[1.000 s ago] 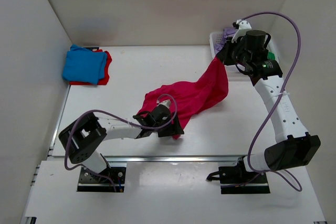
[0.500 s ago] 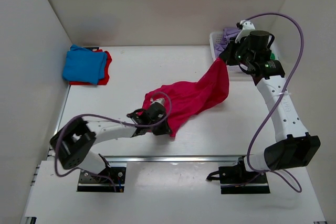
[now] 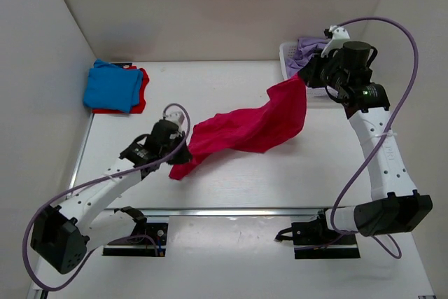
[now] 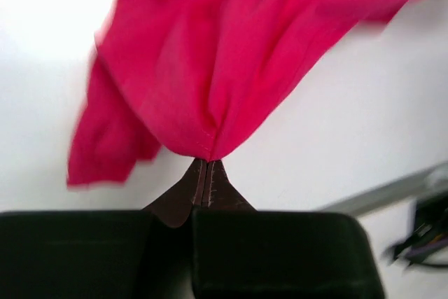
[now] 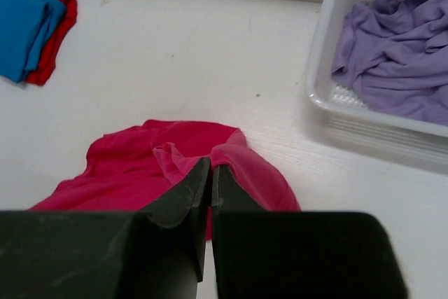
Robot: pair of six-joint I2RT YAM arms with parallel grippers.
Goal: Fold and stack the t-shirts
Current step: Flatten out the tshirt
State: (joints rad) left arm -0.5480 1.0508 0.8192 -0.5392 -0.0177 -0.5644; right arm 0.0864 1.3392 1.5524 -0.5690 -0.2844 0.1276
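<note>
The crimson-pink t-shirt hangs stretched between both grippers above the table. My left gripper is shut on its left end; in the left wrist view the cloth is pinched at the left gripper's tips. Up near the basket, my right gripper is shut on the shirt's other end, the cloth draping from the right gripper's tips. A folded bright blue t-shirt lies on a red one at the far left. A lavender t-shirt lies crumpled in the basket.
The white latticed basket stands at the back right corner, right beside my right gripper. White walls close in the table on the left, back and right. A metal rail runs along the near edge.
My left gripper closed on the shirt's lower edge and pulled it left and up, off the table. The shirt now stretches between both grippers. The right gripper shifted slightly right.
</note>
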